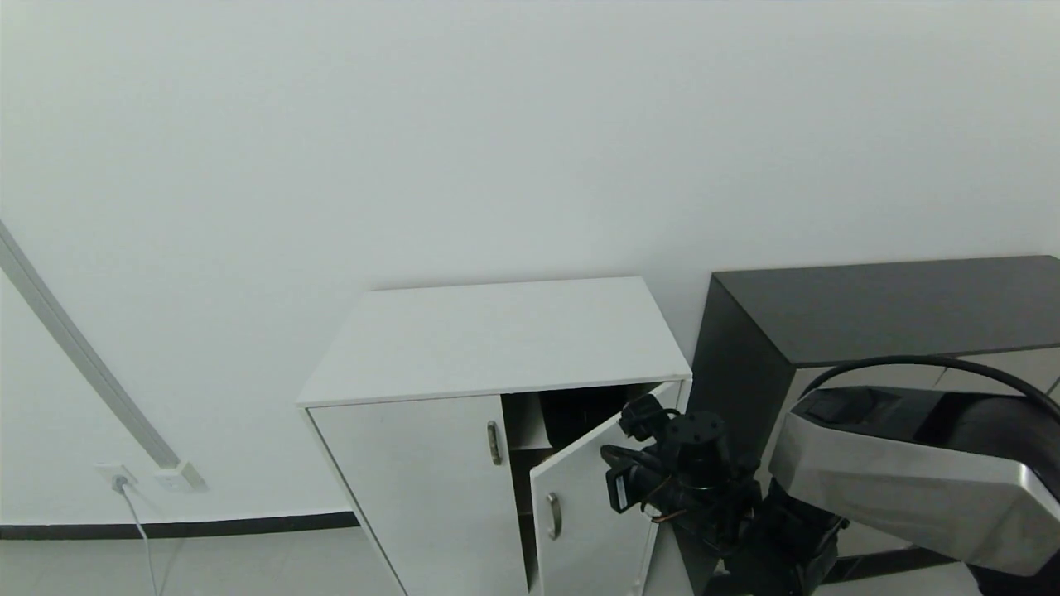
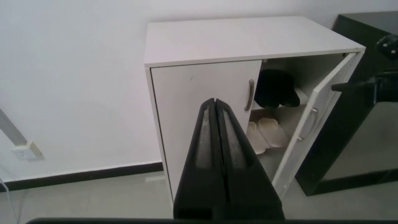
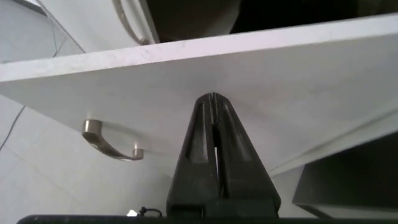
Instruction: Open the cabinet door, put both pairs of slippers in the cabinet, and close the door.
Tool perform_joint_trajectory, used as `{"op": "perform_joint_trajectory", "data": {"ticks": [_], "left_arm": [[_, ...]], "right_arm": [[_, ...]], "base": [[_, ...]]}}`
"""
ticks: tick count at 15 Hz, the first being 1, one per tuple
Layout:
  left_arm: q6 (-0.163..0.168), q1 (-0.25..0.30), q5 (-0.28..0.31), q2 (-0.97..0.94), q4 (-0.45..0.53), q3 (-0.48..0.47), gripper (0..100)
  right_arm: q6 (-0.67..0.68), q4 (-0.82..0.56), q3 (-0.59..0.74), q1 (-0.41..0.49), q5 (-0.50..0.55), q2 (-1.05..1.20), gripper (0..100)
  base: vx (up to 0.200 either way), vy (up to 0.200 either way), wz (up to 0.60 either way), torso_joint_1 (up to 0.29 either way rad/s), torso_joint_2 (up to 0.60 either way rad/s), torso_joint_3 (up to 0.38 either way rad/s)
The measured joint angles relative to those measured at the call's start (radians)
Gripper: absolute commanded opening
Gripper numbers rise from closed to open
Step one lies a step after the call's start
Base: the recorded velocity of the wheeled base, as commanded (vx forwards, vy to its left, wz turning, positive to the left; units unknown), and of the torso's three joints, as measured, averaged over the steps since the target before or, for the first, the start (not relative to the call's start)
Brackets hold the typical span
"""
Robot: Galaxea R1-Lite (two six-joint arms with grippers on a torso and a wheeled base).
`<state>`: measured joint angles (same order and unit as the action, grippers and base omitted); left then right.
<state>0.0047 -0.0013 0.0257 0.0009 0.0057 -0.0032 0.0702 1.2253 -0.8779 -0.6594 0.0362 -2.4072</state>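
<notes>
The white cabinet (image 1: 497, 339) stands against the wall with its left door (image 1: 414, 480) shut and its right door (image 1: 592, 513) standing partly open. Inside, a black pair of slippers (image 2: 277, 87) lies on the upper shelf and a cream pair (image 2: 264, 134) on the lower one. My right gripper (image 1: 611, 454) is shut, its tips (image 3: 213, 98) against the outer face of the right door (image 3: 280, 81), above the door handle (image 3: 112, 142). My left gripper (image 2: 214, 102) is shut on nothing, held back from the cabinet (image 2: 249, 37) in front of the shut left door.
A black cabinet (image 1: 886, 306) stands right beside the white one on its right. A wall socket with a cable (image 1: 120, 480) and a slanted conduit (image 1: 83, 356) are on the wall to the left. Bare floor lies in front of the cabinet.
</notes>
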Motion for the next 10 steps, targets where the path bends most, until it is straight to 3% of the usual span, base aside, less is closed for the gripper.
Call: {"op": "perform_joint_trajectory", "data": {"ticks": [10], "left_arm": [[0.0,0.001,0.0,0.0,0.0,0.0,0]], "right_arm": [[0.0,-0.168,-0.291,0.037,0.05,-0.07,0]], "base": [[0.0,0.0,0.0,0.0,0.0,0.0]]}}
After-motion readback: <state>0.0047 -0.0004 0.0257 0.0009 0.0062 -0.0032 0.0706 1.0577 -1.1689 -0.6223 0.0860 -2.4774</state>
